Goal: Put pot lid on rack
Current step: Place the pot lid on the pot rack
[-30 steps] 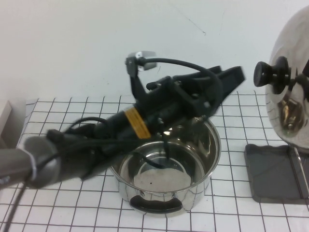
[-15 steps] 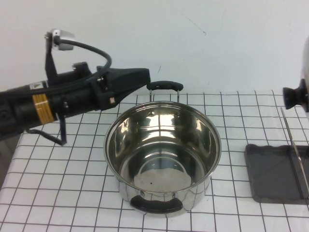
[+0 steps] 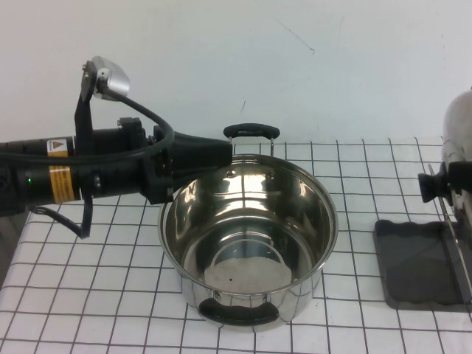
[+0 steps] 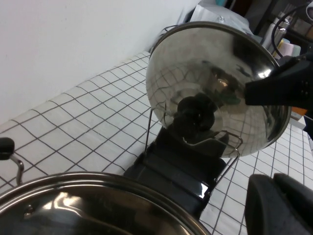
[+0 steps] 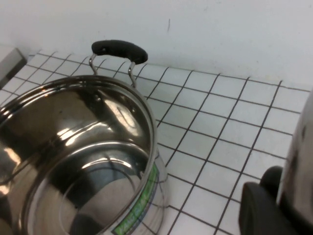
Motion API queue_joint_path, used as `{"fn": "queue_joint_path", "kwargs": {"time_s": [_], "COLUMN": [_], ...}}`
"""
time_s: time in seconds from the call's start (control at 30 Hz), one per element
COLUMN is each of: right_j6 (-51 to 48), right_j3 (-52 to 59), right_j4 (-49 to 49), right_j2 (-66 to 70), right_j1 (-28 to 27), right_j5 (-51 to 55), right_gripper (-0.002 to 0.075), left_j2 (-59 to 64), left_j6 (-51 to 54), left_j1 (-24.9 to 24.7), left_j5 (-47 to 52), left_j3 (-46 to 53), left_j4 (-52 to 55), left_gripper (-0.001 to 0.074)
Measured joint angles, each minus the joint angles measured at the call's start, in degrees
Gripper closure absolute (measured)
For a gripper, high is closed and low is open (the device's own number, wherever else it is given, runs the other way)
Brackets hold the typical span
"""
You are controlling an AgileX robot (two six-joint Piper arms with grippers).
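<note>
The pot lid (image 3: 459,147) stands on edge at the far right, its black knob (image 3: 435,183) facing left, above the dark grey rack (image 3: 413,265) and its wire bar (image 3: 451,243). In the left wrist view the lid (image 4: 215,73) sits behind the wire bar (image 4: 215,142) over the rack tray (image 4: 176,169); whether it touches the tray I cannot tell. My right gripper (image 4: 250,93) is shut on the lid's rim; the lid's edge (image 5: 299,161) also shows in the right wrist view. My left gripper (image 3: 221,151) is shut and empty by the pot's back left rim.
The deep steel pot (image 3: 251,236) with two black handles stands mid-table, uncovered, left of the rack; it also shows in the right wrist view (image 5: 73,156). A white wall runs along the back. The table's left edge lies under my left arm.
My left arm has drawn back to the left from over the pot. The lid has shifted right and come down lower over the rack.
</note>
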Motion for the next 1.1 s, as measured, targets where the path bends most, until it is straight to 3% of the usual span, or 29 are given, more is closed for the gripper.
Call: {"fn": "queue_joint_path", "kwargs": {"time_s": [0.2,0.5,0.73,1.1], "right_j6": [0.00,0.00,0.08,7.16], "right_j3": [0.00,0.00,0.00,0.00], "right_j4": [0.00,0.21,-1.00,-11.11], "right_j2": [1.00,1.00,0.63,-4.82], "right_j1": [0.00,0.00,0.01,-0.10], "right_j5": [0.73,-0.07,0.34,1.26], "right_gripper": [0.0634,0.0459,0.0451,0.0451], "left_j2": [0.00,0.00,0.00,0.00], "left_j6": [0.00,-0.12,-1.31,-1.45], "left_j1": [0.00,0.00,0.00,0.00], "left_j5": [0.00,0.00,-0.09,-0.22], "left_j3": [0.00,0.00,0.00,0.00], "left_j4": [0.54,0.72,3.30,5.03], "left_gripper": [0.0736,0.0737,0.0737,0.0737]}}
